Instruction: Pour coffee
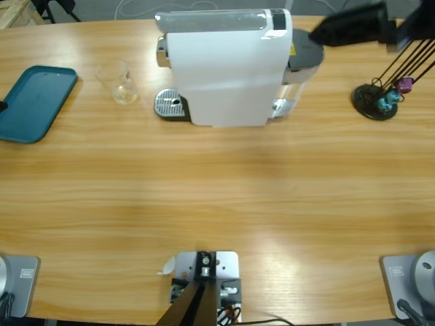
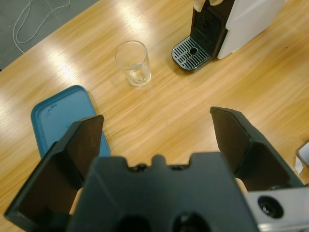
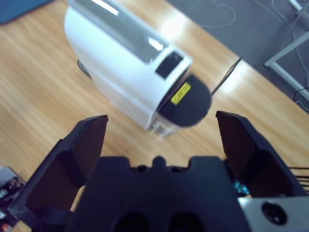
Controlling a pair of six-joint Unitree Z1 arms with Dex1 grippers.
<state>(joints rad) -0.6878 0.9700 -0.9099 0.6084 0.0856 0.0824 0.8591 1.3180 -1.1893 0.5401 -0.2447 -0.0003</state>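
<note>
A white coffee machine (image 1: 224, 68) (image 2: 251, 19) (image 3: 116, 58) stands at the table's far middle, and its round metal drip tray (image 1: 170, 104) (image 2: 192, 52) has nothing on it. Left of it stands a clear glass (image 1: 122, 83) (image 2: 133, 63), upright and looking empty; no coffee shows in any view. My left gripper (image 2: 157, 118) hangs open high above the table, short of the glass, with nothing between its jaws. My right gripper (image 3: 161, 118) (image 1: 326, 32) is open too, hovering above the machine's dark round tank lid (image 3: 186, 104) (image 1: 302, 58).
A teal tray (image 1: 30, 102) (image 2: 58, 121) lies at the far left, near the glass. At the far right a black wire stand (image 1: 374, 102) holds teal and purple capsules (image 1: 406, 85). Bare wood stretches across the table's front half.
</note>
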